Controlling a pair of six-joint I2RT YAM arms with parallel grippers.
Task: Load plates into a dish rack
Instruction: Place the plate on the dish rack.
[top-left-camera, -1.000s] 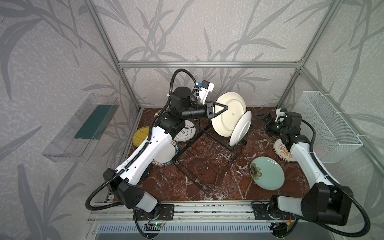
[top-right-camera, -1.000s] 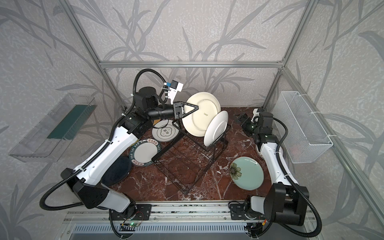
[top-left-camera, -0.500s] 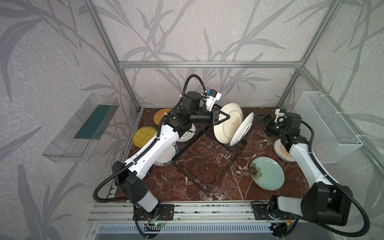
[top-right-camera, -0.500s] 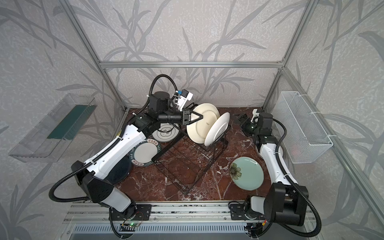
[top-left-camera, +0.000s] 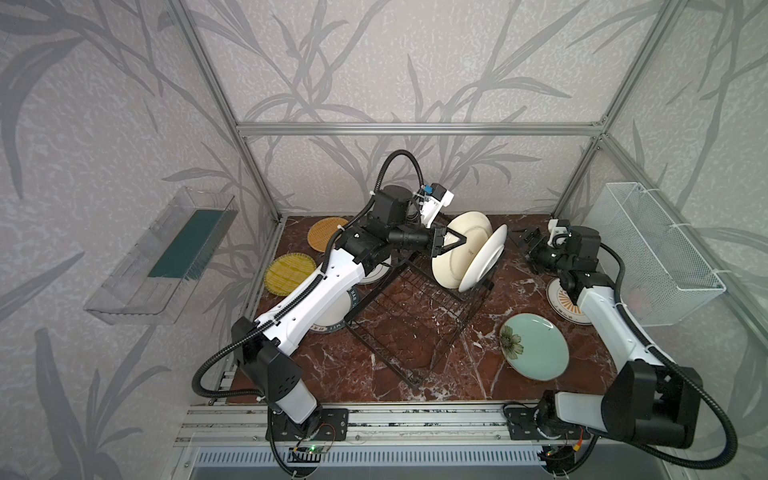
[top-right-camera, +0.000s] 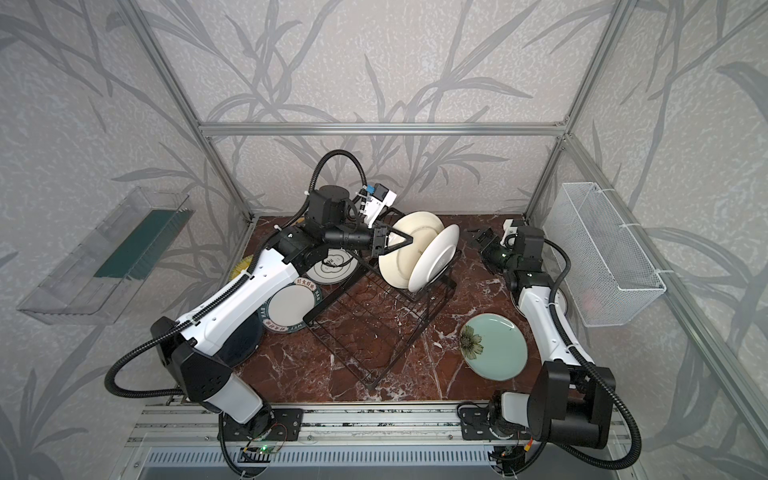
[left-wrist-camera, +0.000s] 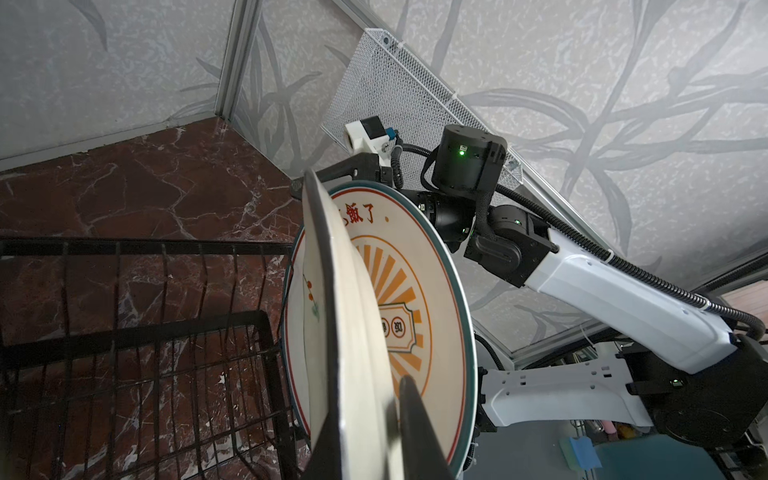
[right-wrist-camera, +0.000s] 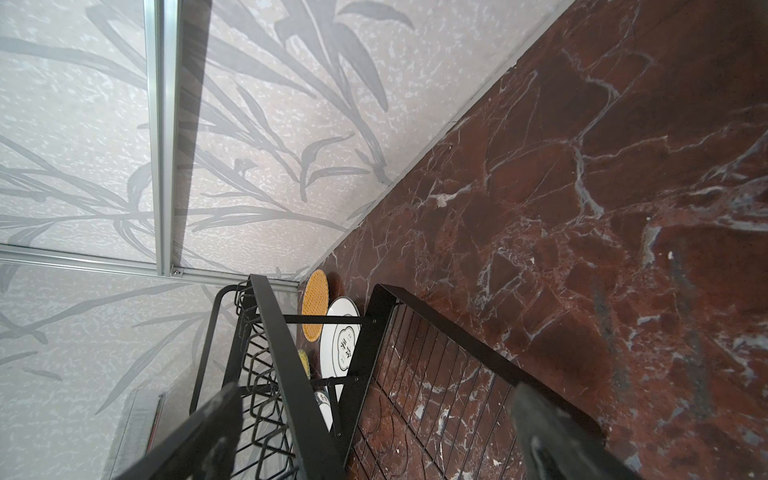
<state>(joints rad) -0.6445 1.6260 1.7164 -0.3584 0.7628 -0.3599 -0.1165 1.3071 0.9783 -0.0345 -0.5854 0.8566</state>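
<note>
1. The left claw (top-left-camera: 461, 242) is clenched on the rim of a cream plate (top-left-camera: 476, 228). The left wrist view shows that plate edge-on, with a dark finger (left-wrist-camera: 415, 428) pressed against one face.
2. The cream plate stands on edge, tilted, over the slot bars at the far end of the dish rack (top-left-camera: 411, 328), toward the far edge of the tabletop (top-left-camera: 332, 374). I cannot tell whether it is seated in a slot.
3. Just beside it, on the right arm's side, a white plate (top-left-camera: 484, 259) with an orange sunburst on its face stands in the rack, leaning the same way.
4. The rack sits near the middle of the tabletop, turned at an angle to its edges.
5. The right claw (top-left-camera: 523, 241) is released, jaws spread wide. It hangs near the far right corner, facing the rack.
6. A teal plate (top-left-camera: 540, 353) with a flower lies flat toward the right edge. A sunburst plate (top-left-camera: 561, 303) lies by that edge, partly under the right arm.
7. Along the left edge lie:
   - an orange plate (top-left-camera: 326, 233) at the far corner
   - a yellow plate (top-left-camera: 289, 274)
   - an emblem plate (top-right-camera: 332, 270)
   - a lettered plate (top-right-camera: 291, 307)
   - a black plate (top-right-camera: 243, 340), partly under the left arm
</note>
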